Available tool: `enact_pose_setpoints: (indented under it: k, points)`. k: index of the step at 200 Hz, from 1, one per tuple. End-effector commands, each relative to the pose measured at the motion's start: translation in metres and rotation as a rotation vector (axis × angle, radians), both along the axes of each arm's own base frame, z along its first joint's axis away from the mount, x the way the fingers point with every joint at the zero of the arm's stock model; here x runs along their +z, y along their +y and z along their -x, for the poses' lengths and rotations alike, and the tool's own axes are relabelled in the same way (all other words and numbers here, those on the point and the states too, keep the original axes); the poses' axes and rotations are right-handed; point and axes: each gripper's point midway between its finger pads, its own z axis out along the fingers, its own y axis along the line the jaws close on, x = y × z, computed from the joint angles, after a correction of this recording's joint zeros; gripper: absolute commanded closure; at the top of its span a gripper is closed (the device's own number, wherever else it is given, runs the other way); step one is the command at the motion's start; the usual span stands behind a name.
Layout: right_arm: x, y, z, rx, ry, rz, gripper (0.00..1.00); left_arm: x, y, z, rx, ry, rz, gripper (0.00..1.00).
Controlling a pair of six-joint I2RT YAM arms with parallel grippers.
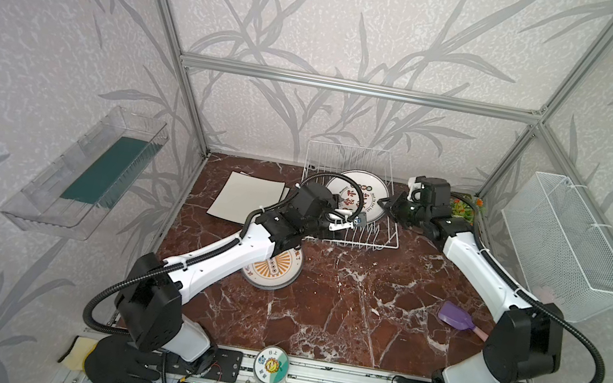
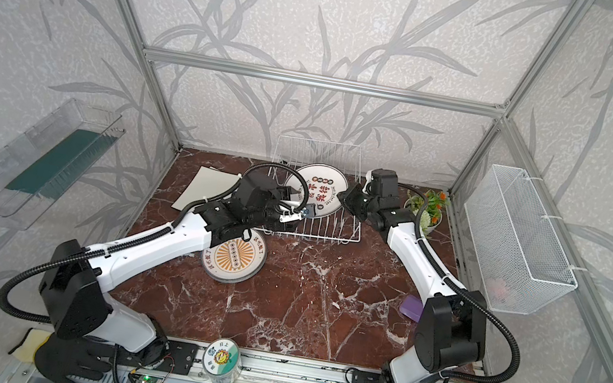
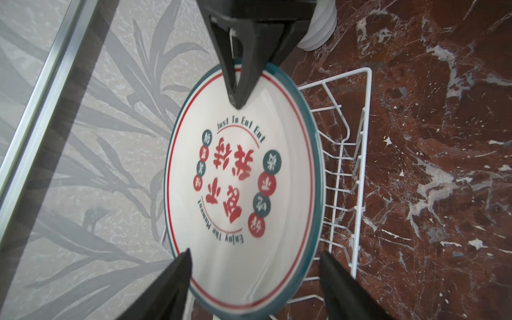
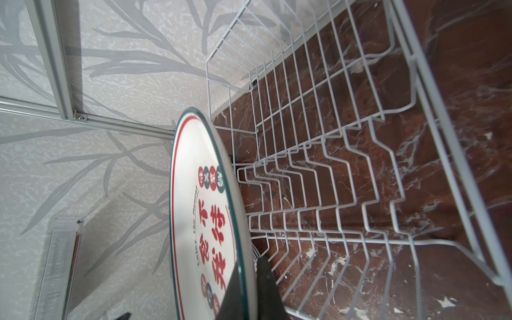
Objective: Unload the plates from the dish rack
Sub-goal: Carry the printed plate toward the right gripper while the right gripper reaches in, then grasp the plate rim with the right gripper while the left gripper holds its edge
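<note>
Rack: the dish rack (image 1: 372,240) is white wire and sits at the back centre of the marble tabletop (image 1: 360,315), close to the rear wall.
Plate above rack: the red-lettered plate (image 1: 367,196) — round, white, teal-rimmed — is held up above the rack by the right gripper. It leans back with its printed face toward the front, and it shows in both top views.
Right arm: the right gripper (image 4: 250,288) reaches in from the rack's right side and is clamped on that plate's rim, one finger on the printed face and the other behind it.
Left arm: the left gripper (image 3: 256,251) is spread wide and holds nothing. Its fingertips sit well apart in front of the plate's edge, opposite the right gripper. Whether either tip touches the plate cannot be told.
Plate on table: the orange-sunburst plate (image 2: 238,259) lies flat in front of the rack's left corner, partly under the left forearm.
Square plate: the square pale plate (image 1: 248,199) lies flat just left of the rack — one corner is hidden by the left arm.
</note>
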Motion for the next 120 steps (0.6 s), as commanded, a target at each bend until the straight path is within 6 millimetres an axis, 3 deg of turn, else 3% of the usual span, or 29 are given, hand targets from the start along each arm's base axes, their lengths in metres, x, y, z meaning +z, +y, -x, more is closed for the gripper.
enact_pose_setpoints:
  k: [1,36,69,120]
  points:
    - [0.059,-0.008,0.0,0.034,-0.239,-0.016,1.0,0.047,0.015,0.01,0.036,0.177,0.373,0.1]
    - [0.071,-0.016,0.014,0.099,-0.357,0.066,1.0,0.084,0.037,0.003,0.057,0.402,0.736,0.02]
    - [0.078,-0.019,0.024,0.137,-0.448,0.101,1.0,0.1,0.044,-0.009,0.0,0.643,0.938,0.01]
    - [0.089,-0.012,0.033,0.196,-0.567,0.076,1.0,0.069,0.028,-0.023,-0.038,0.891,0.931,0.03]
